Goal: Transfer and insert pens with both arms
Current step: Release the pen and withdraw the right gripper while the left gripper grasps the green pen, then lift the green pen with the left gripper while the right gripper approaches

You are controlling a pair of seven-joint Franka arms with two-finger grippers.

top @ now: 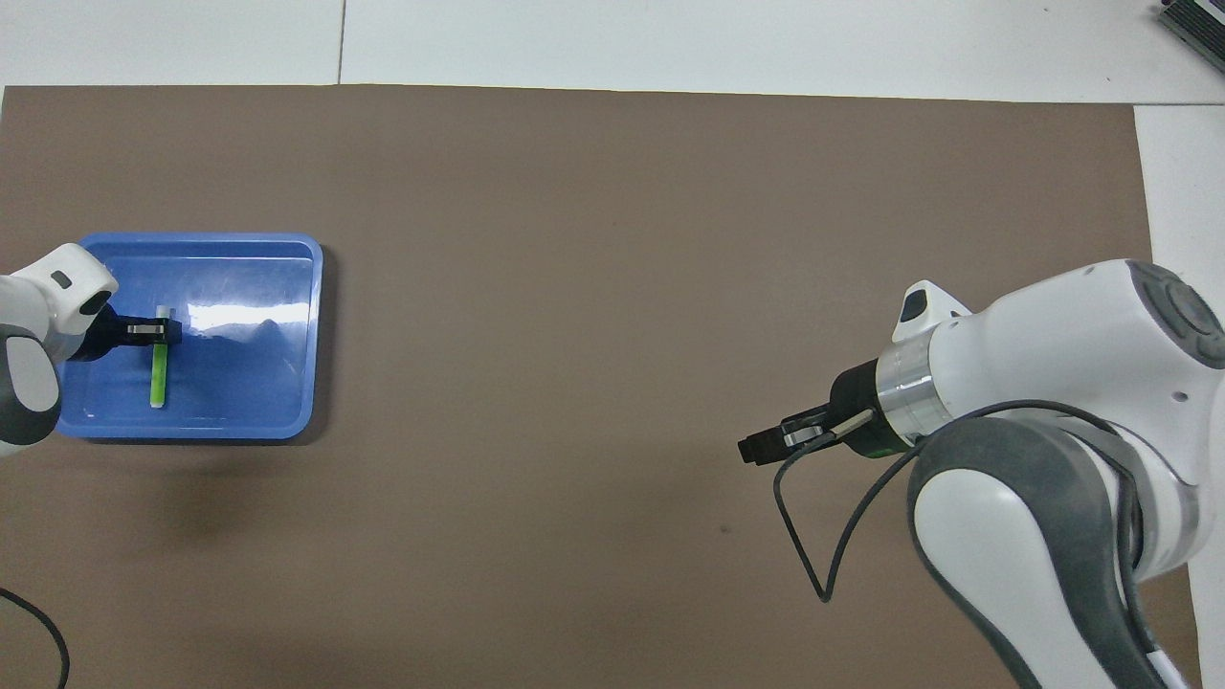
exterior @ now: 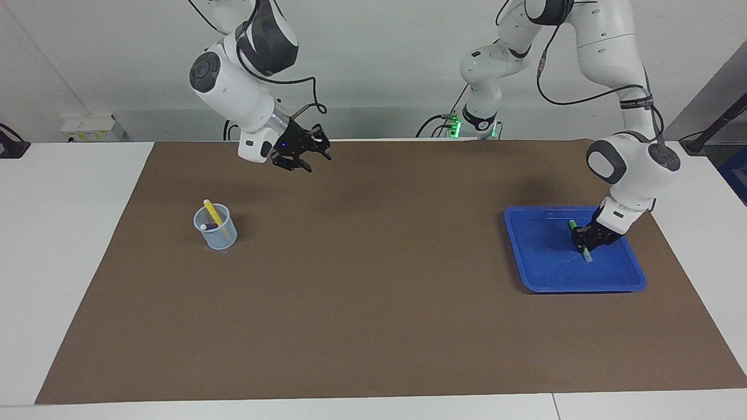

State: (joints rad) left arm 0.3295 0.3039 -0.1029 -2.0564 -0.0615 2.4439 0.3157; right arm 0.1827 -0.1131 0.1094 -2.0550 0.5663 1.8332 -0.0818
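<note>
Down in the blue tray [exterior: 545, 280], left claw [exterior: 585, 240] around green pen [exterior: 587, 254]

L gripper [exterior: 585, 240] clamped low, R gripper [exterior: 309, 156] raised, moving

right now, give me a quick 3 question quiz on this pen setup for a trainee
1. True or false: the green pen stands in the clear cup.
2. Which pens are in the cup? A) yellow and purple B) green and yellow C) none
3. Fill in: the left gripper is down in the blue ____.

Key:
1. False. It lies in the tray, with the left gripper closed on it.
2. A. The yellow pen and purple pen stand in the cup, while the right gripper is up over the brown mat, holding nothing.
3. tray
</note>
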